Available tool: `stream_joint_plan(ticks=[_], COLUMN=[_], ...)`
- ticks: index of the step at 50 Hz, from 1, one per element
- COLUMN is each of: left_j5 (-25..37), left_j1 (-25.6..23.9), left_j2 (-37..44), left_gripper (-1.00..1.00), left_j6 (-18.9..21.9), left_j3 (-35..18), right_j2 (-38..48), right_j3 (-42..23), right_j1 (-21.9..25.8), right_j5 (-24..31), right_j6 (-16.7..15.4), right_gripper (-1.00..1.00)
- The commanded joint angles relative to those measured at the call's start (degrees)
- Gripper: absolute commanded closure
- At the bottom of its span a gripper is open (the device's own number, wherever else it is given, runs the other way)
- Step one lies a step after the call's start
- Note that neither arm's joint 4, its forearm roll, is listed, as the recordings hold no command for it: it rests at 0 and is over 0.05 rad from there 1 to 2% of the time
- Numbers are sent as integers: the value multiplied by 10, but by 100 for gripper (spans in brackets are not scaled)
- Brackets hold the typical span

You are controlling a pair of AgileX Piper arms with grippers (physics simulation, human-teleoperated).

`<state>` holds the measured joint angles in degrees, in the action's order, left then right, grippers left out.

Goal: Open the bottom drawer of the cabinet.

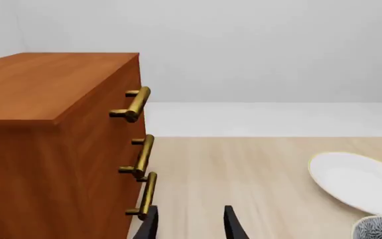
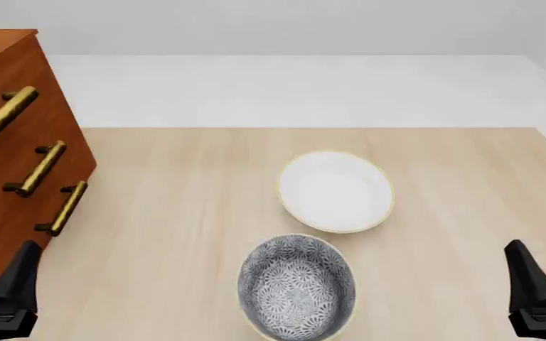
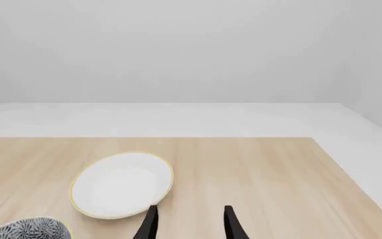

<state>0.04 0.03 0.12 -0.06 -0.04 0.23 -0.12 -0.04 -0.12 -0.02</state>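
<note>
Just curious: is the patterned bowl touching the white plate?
No. In the front view a narrow strip of table shows between the patterned bowl rim and the white plate edge.

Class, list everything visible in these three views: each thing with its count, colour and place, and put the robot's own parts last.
Cabinet: one, reddish-brown, far left of the table.
Drawer handles: three, brass, stacked on the cabinet front; the bottom drawer's handle is lowest.
White bowl: one, white with a yellowish rim, mid-table.
Patterned bowl: one, grey-and-white, nearer than the white bowl.
Table: one, light wood.
Left gripper: black, open, near the cabinet.
Right gripper: black, open, right side.
</note>
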Motion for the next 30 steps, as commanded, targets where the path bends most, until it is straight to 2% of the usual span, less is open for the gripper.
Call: stream_joint_plan(ticks=[1,8,12,15,16,17,18,19,22,24,26,30], left_j5=[-2,-13,-53,-75,-99,-114,-114,-115,-122,-140,-151,-170], left_j1=[-2,-5,-17,-17,-28,-27,-49,-57,-50,-65,-85,-92], left_j2=[7,20,59,84,114,135,146,159,183,211,232,280], left_gripper=[-100,-100,-100,-100,-100,-100,-100,-100,-100,-100,-100,-100], left_j6=[-2,-5,20,13,27,23,48,56,44,71,83,96], left_j3=[0,0,-2,-6,-18,-23,-40,-55,-82,-96,-110,-128], right_j2=[0,1,1,1,1,1,1,1,1,1,1,1], right_j3=[-1,-1,-1,-1,0,0,0,0,0,0,0,0], right_j1=[1,1,1,1,0,0,0,1,0,1,1,1], right_j5=[0,0,0,0,-1,-1,-1,-1,-1,-1,-1,-1], right_j6=[-1,-1,0,0,-1,0,0,-1,0,0,-1,0], right_gripper=[-100,-100,-100,-100,-100,-100,-100,-100,-100,-100,-100,-100])
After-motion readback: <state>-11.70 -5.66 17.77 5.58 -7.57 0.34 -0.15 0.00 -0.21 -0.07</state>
